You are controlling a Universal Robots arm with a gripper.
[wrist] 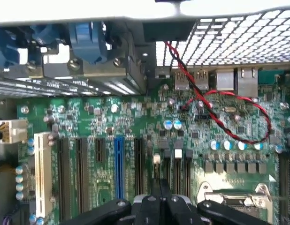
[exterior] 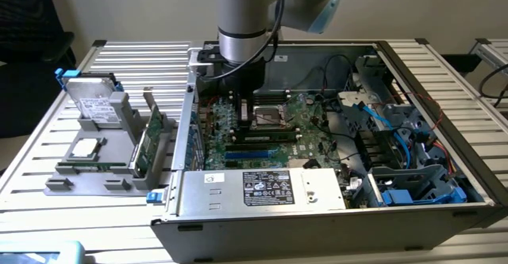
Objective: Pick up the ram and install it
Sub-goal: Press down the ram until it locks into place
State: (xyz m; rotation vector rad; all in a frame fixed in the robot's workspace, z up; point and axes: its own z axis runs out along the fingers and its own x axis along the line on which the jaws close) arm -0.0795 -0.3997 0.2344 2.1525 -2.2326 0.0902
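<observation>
Inside the case: gripper (wrist: 156, 199) pressed together over the motherboard (wrist: 135, 126).
Ram (exterior: 270, 137): long, narrow, dark stick, lay in its slot.

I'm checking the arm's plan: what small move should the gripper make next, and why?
Probably shift right along the ram, staying low in the case, to press it further along. The gripper is shut with nothing seen between its fingers, low over the motherboard, while what looks like the ram lies in its slot under the gripper.
</observation>
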